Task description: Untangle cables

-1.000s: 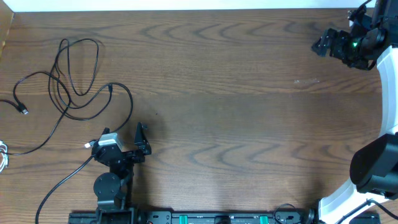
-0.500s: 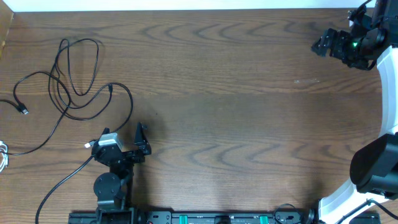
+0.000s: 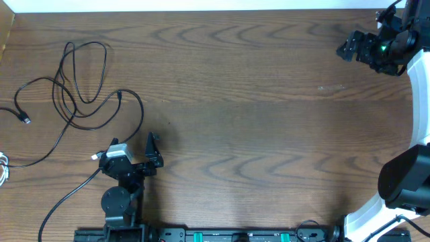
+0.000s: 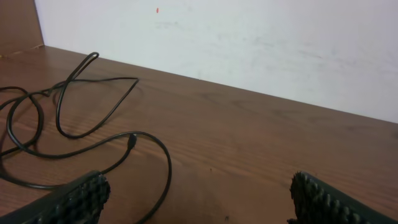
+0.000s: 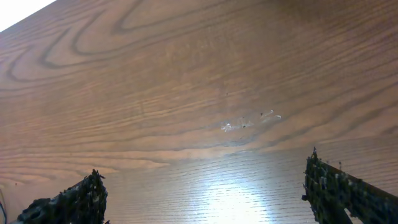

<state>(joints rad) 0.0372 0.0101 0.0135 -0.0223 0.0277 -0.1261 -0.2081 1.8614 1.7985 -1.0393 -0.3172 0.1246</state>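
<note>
Between the earlier overhead views and this moment no change is seen: the cords lie in the same loops and both arms are held in the same places.

The thin black cables (image 3: pixel 75 87) are spread in overlapping loops on the left part of the dark brown wooden table (image 3: pixel 255 121), towards its far edge. One small plug end (image 3: pixel 119 96) is pointed towards the table's middle, and another (image 3: pixel 25 119) lies near the left edge. A short white cord (image 3: pixel 3 167) is seen only in part at the left border of the overhead view, apart from the black loops.

The left gripper (image 4: pixel 199 202) is held raised near the front left of the table, aimed towards the white wall (image 4: pixel 249 37). Its ribbed black fingers (image 4: pixel 78 198) are spread wide and nothing is grasped; the nearest black loop lies just ahead of them and to the left, untouched.

The right gripper (image 5: pixel 205 196) is raised at the far right corner, well apart from the cables. Its jaws are likewise parted wide, with only bare wood seen between them.
</note>
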